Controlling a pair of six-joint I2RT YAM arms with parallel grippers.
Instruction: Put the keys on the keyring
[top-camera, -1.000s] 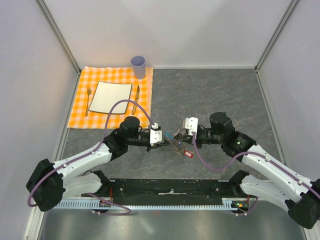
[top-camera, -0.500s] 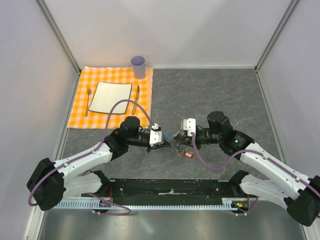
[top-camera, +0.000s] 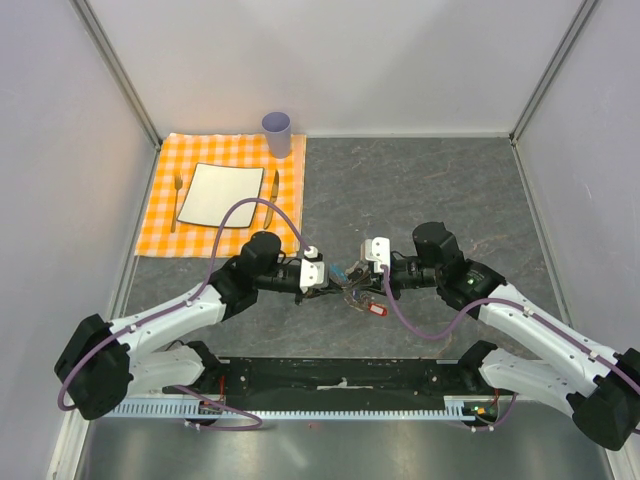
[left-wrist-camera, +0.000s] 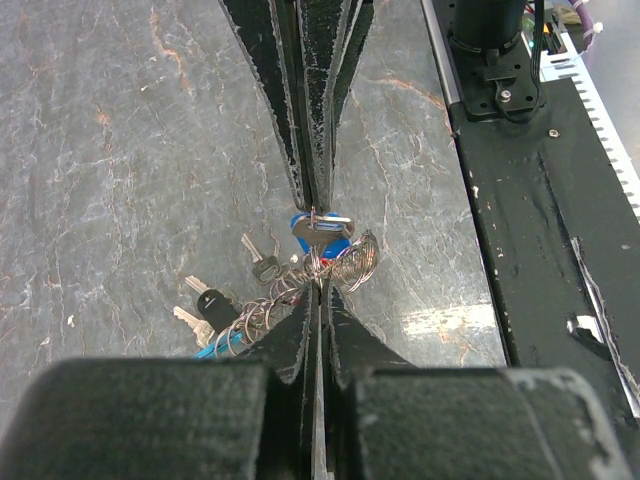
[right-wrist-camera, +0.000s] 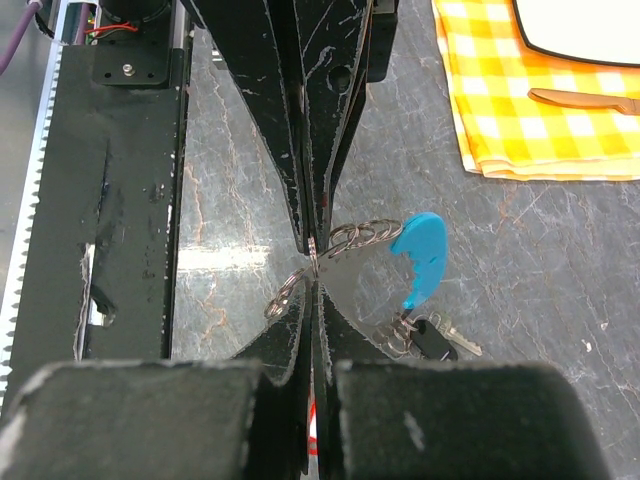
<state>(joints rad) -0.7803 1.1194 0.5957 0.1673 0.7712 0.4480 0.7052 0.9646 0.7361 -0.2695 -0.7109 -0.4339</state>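
Left jaws clench the silver chain keyring with cyan clasp (right-wrist-camera: 415, 250). Right jaws pinch a blue-tagged silver key (left-wrist-camera: 322, 228).

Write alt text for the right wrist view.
The closed right end effector, entering from below, and the closed left end effector, from above, meet tip to tip at a silver metal chain keyring with a curved cyan plastic clasp. Small silver keys hang beside the clasp above the grey marbled table; an orange checked cloth is at top right.
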